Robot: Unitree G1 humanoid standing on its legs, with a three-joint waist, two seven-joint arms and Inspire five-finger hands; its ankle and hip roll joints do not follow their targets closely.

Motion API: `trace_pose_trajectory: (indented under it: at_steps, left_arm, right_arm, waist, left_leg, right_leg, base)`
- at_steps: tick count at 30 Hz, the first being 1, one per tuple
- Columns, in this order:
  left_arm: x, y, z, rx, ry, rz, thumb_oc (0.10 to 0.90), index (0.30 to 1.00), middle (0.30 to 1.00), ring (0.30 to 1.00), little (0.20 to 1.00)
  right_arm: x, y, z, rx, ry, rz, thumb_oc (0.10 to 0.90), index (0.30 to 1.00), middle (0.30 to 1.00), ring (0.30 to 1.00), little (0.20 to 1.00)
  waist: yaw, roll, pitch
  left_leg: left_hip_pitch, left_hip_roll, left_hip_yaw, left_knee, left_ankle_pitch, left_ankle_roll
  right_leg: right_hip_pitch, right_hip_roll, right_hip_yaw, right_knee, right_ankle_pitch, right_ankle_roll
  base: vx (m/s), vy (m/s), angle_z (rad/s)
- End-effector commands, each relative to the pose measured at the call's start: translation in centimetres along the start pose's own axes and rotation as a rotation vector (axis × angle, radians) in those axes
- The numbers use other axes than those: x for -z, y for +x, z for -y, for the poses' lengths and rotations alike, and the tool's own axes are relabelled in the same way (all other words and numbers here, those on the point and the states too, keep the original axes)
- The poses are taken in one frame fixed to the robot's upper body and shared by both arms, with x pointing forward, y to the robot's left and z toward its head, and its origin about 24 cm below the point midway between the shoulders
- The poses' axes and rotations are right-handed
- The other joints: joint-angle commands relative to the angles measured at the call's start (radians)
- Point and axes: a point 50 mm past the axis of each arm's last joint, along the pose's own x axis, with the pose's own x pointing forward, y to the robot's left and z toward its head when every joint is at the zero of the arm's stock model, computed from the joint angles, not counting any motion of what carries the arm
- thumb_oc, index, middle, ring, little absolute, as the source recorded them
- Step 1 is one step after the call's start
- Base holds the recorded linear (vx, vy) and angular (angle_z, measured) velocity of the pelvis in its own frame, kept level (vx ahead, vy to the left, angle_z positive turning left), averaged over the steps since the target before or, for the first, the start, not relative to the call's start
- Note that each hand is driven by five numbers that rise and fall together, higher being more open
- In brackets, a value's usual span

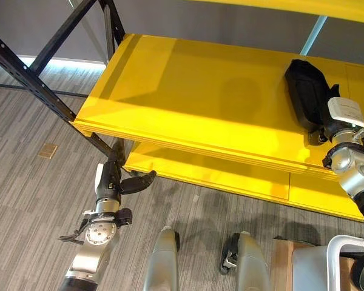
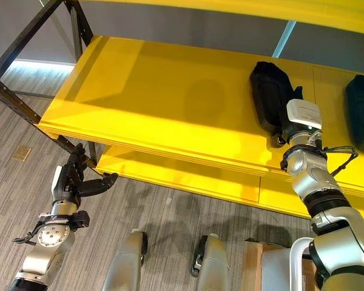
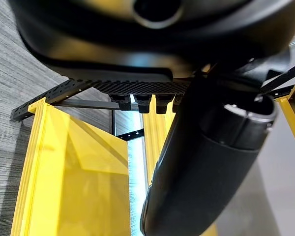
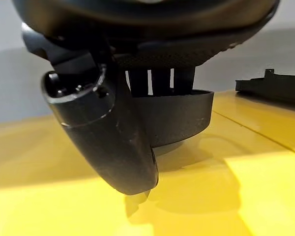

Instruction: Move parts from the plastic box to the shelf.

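A long black part (image 2: pixel 268 97) lies on the yellow shelf (image 1: pixel 194 91) toward its right. My right hand (image 2: pixel 289 128) is at the part's near end. In the right wrist view the thumb (image 4: pixel 110 137) stands in front of the part (image 4: pixel 179 118) with its tip on the shelf, and the fingers (image 4: pixel 157 81) reach down behind it, pinching the part. A second black part (image 2: pixel 361 109) lies further right on the same shelf. My left hand (image 1: pixel 112 177) hangs low by the shelf's front leg, fingers straight, thumb out, holding nothing.
A lower yellow shelf (image 1: pixel 218 176) sits under the upper one. Black metal frame bars (image 1: pixel 30 79) slant at the left. A pale grey box (image 1: pixel 318 267) with a wooden surface (image 1: pixel 282 260) beside it stands at the lower right. Grey carpet (image 1: pixel 30 200) lies below.
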Motion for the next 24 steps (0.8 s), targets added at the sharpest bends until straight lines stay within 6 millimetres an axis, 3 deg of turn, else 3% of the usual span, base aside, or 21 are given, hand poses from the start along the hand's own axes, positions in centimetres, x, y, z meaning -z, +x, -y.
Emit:
trace_pose_trajectory:
  at_steps: [1, 23, 24]
  left_arm:
    - [-4.6, 1.1, -0.4, -0.019, -0.033, 0.253, 0.900, 1.000, 1.000, 1.000, 1.000]
    - [-4.9, 1.0, 0.1, 0.018, -0.034, 0.260, 0.900, 1.000, 1.000, 1.000, 1.000]
    - [-4.8, 1.0, 0.1, 0.017, -0.035, 0.254, 0.900, 1.000, 1.000, 1.000, 1.000]
  right_arm:
    - [-3.9, 1.9, 5.5, 0.207, 0.076, 0.126, 0.400, 0.300, 0.300, 0.300, 0.300]
    - [-6.1, 2.3, 5.8, 0.197, 0.092, 0.186, 0.400, 0.300, 0.300, 0.300, 0.300]
    - [-6.3, 2.3, 5.5, 0.180, 0.109, 0.187, 0.865, 0.951, 0.951, 0.951, 0.951]
  waist:
    - [0.023, -0.007, -0.045]
    - [0.045, -0.034, -0.048]
    - [0.045, -0.035, -0.048]
  left_leg:
    - [0.098, 0.070, -0.063, -0.012, -0.090, 0.008]
    - [0.092, 0.069, -0.072, -0.008, -0.097, 0.017]
    - [0.090, 0.067, -0.072, -0.006, -0.098, 0.017]
  right_leg:
    - [0.053, -0.027, 0.067, -0.064, 0.039, 0.072]
    - [0.056, -0.028, 0.057, -0.074, 0.045, 0.077]
    - [0.056, -0.028, 0.057, -0.074, 0.045, 0.077]
  base:
    - [0.00, 0.000, 0.00]
    - [0.00, 0.001, 0.00]
    - [0.00, 0.000, 0.00]
